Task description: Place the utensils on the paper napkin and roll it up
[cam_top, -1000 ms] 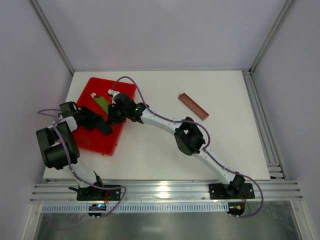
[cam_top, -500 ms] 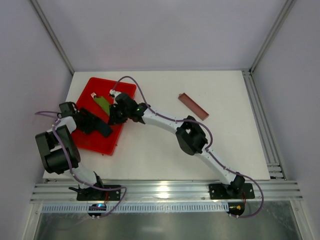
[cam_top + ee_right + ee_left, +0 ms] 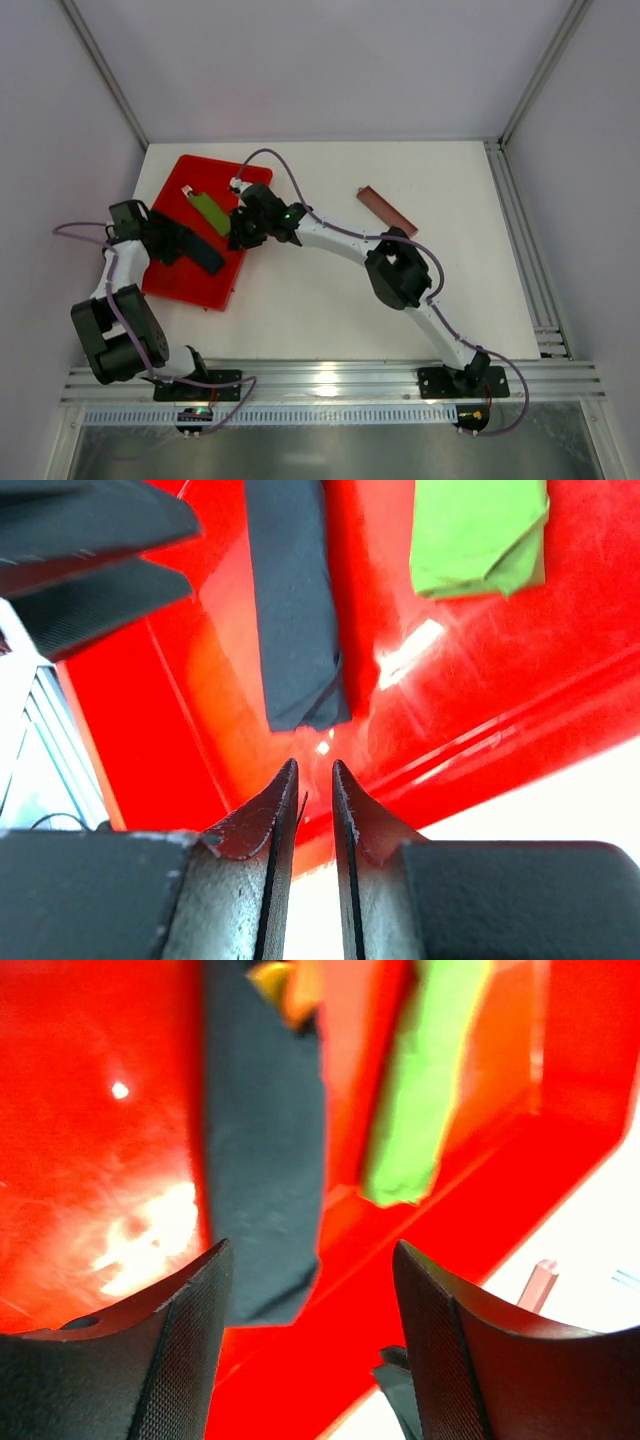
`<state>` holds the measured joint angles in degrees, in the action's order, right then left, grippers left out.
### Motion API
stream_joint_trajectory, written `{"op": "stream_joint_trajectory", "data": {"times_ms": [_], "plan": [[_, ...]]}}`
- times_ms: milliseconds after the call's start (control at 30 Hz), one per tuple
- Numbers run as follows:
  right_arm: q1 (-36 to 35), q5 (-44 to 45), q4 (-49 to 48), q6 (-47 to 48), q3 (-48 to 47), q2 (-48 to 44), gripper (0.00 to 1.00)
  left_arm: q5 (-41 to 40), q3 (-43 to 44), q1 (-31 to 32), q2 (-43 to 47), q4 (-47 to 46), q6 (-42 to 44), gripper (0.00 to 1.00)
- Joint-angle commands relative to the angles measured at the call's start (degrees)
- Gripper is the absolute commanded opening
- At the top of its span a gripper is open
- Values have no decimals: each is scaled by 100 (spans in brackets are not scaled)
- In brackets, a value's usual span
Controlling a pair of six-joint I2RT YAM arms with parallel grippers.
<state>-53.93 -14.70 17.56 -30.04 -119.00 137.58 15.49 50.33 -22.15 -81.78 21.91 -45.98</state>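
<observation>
Where napkin (image 3: 262,1160) ends near tray rim (image 3: 480,1200), left pincer (image 3: 310,1250) wide, right pincer (image 3: 312,770) near-closed.

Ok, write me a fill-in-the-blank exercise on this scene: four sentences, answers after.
1. The tray that holds the rolled black napkin is ____ in colour.
2. Beside the napkin in that tray lies a flat piece coloured ____.
3. The left gripper has its fingers ____, gripping nothing.
4. The long brown tray lies on the white ____, apart from the other tray.
Missing words: red; green; open; table.
</observation>
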Motion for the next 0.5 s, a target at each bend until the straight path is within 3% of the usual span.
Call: {"op": "stream_joint_trajectory", "data": {"times_ms": [0, 100, 167, 267, 467], "plan": [[5, -7, -218, 112, 289, -740, 22, 25, -172, 323, 469, -230, -113, 63], [23, 46, -402, 191, 798, -1180, 22, -141, -251, 632, 602, -162, 18, 51], [84, 90, -499, 209, 1229, -1539, 22, 15, -383, 747, 584, -275, 10, 33], [216, 151, -701, 201, 1879, -1935, 22, -19, -576, 861, 392, -319, -96, 19], [462, 204, -1062, 130, 2917, -2894, 22, -309, -647, 1011, 4, -336, -17, 16]]}}
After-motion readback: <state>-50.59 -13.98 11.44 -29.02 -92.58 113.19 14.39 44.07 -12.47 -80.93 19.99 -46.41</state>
